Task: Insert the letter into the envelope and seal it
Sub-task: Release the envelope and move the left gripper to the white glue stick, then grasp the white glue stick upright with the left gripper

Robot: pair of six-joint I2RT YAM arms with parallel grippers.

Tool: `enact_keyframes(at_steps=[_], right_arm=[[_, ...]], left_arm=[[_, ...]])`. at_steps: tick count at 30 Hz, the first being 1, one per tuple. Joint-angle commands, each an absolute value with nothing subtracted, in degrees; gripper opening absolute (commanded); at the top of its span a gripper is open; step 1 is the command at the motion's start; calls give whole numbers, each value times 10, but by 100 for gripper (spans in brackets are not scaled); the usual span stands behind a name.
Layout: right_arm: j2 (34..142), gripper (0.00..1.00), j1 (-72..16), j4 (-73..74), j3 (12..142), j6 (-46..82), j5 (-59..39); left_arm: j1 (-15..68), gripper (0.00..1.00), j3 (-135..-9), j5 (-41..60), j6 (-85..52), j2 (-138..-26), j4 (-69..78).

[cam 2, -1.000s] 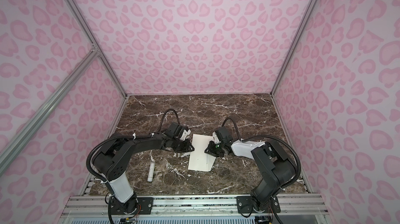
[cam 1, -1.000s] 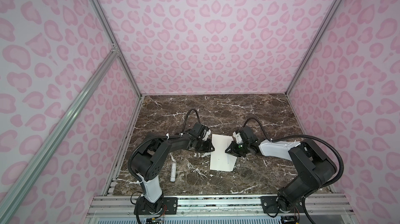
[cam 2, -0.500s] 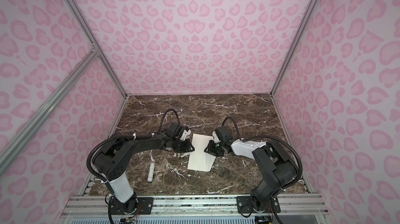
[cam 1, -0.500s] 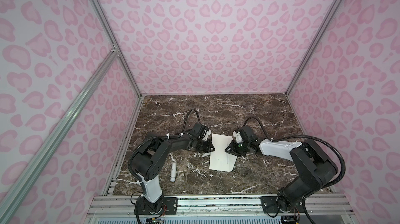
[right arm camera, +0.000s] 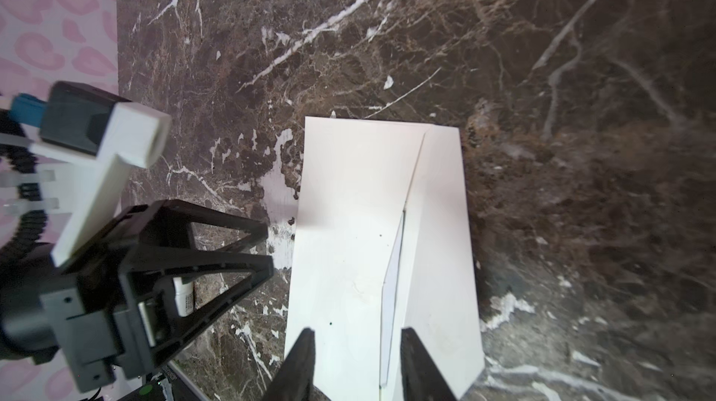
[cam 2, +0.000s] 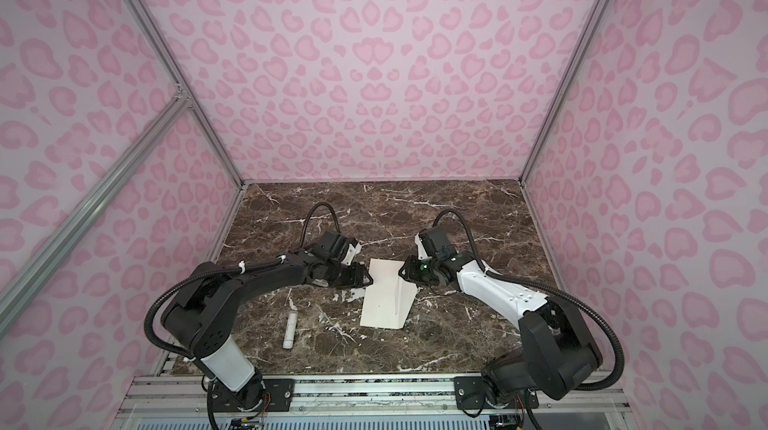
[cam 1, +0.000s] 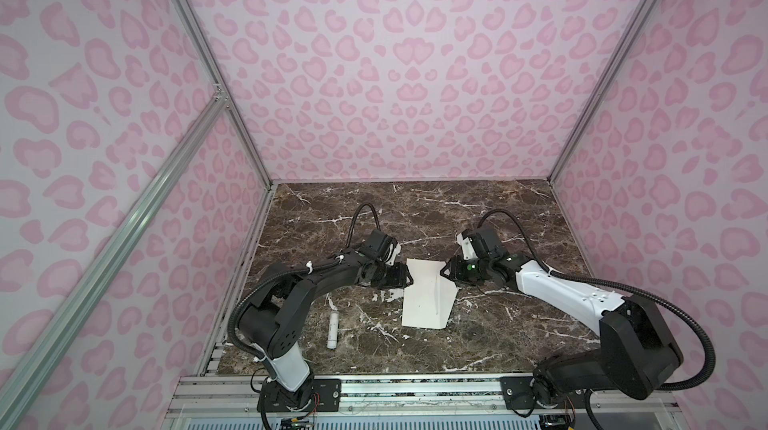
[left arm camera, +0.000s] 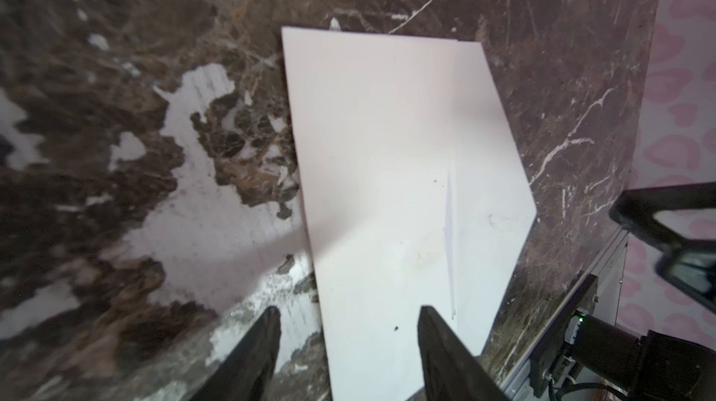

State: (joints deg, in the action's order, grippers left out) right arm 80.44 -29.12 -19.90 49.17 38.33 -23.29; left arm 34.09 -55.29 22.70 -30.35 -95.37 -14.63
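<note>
Nothing legible shows on the envelope [cam 1: 422, 303] or the white stick [cam 1: 333, 329].

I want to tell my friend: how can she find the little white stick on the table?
On the dark marble table, find the cream envelope in the middle. To its left in both top views, nearer the camera, lies the white stick: a small round tube, alone, while the envelope is flat and wide.
</note>
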Motion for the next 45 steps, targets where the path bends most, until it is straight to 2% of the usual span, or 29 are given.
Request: enact_keyframes(at_steps=[1, 14, 19, 24, 30, 35, 45], right_arm=[[788, 39, -291, -234, 494, 370, -207], [708, 40, -320, -210, 459, 376, -179], [691, 40, -367, -189, 459, 373, -152], [669, 39, -429, -165, 450, 364, -105], [617, 39, -466, -109, 394, 372, -85], [603, 38, -468, -81, 364, 376, -92], [630, 38, -468, -84, 362, 359, -128]], left_arm=[[341, 63, -567, 179, -292, -909, -202], [340, 65, -530, -22, -326, -697, -379], [337, 71, -509, -102, -374, -667, -499], [337, 76, -459, -107, -432, -615, -560], [345, 71, -459, -136, -475, -616, -603], [344, 71, -430, -120, -488, -668, -546], [332, 61, -365, -96, -501, -693, -463]])
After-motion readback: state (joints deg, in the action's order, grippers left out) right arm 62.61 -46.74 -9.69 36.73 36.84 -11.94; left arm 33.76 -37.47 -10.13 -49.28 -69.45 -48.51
